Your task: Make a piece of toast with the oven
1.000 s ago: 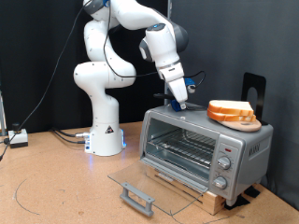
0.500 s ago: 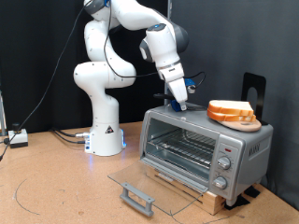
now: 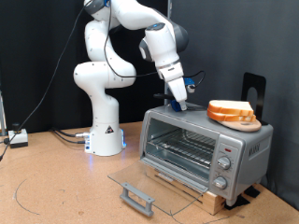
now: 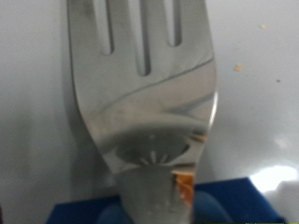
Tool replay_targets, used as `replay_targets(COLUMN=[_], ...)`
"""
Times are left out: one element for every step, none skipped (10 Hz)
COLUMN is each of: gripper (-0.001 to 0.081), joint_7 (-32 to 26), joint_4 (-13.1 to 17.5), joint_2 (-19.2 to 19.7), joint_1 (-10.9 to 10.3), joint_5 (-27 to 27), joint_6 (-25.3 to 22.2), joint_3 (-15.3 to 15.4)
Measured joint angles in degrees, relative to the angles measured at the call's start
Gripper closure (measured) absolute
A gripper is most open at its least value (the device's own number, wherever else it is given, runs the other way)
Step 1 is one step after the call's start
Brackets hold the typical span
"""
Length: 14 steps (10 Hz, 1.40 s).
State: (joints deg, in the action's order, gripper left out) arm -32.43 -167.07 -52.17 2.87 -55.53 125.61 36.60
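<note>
Toast-wise, the two bread slices [image 3: 232, 113] are stacked on the roof of the toaster oven [image 3: 204, 149], over toward its right end above the knobs [image 3: 222, 163], pale faces up with the orange-brown crust showing round the edge. So neither slice is inside yet; the wire rack [image 3: 182, 147] looks bare from here. The oven's glass door [image 3: 148, 185] is flopped all the way down flat, grey bar handle [image 3: 136, 196] sticking out toward the near side over the brown table [image 3: 56, 187]. The white Panda arm [image 3: 103, 75] stands to the left on its base and reaches across, with the gripper [image 3: 180, 105] down at the far left part of the oven roof, right at the surface, well apart from the bread. The wrist view is filled by a metal fork [image 4: 145, 84], tines pointing away from the camera over a pale grey surface, its neck running back into something blue at the edge of the picture. Whether the fingers are pinched on that fork, I honestly cannot tell, as they don't show clearly in either view. A black bracket thing [image 3: 253, 91] stands behind the oven on the right.
</note>
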Motion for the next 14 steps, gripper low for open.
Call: replay_targets(gripper=[-0.0001,-0.0001,-0.0001,-0.0001,-0.0001,-0.0001,-0.0001,-0.0001,-0.0001,-0.0001,-0.0001,-0.0001,-0.0001,-0.0001], joint_7=[-0.3,-0.8,-1.2,-1.4,-1.6,-1.7,-2.0,-2.4,-2.6,-2.7,-2.8,-2.9,-3.3,-3.5], joint_4=[0.2,0.4,0.5,0.5,0.5,0.5,0.5,0.5,0.5,0.5,0.5,0.5,0.4,0.2], joint_2=[0.0,0.0,0.0,0.0,0.0,0.0,0.0,-0.1,-0.2,-0.4,-0.6,-0.8,-0.8,-0.8], joint_1=[0.2,0.5,0.7,0.8,0.8,0.8,0.8,0.8,0.8,0.8,0.8,0.8,0.8,0.8], joint_5=[0.7,2.6,4.4,5.1,5.2,5.2,4.7,4.0,3.7,3.7,3.8,3.9,3.9,3.9], joint_6=[-0.6,-2.0,-3.3,-3.9,-4.0,-4.0,-3.7,-3.4,-3.3,-3.3,-3.3,-3.3,-3.4,-3.6], joint_3=[-0.5,-1.0,-1.3,-1.4,-1.4,-1.5,-1.6,-1.8,-2.1,-2.2,-2.2,-2.1,-2.1,-2.1])
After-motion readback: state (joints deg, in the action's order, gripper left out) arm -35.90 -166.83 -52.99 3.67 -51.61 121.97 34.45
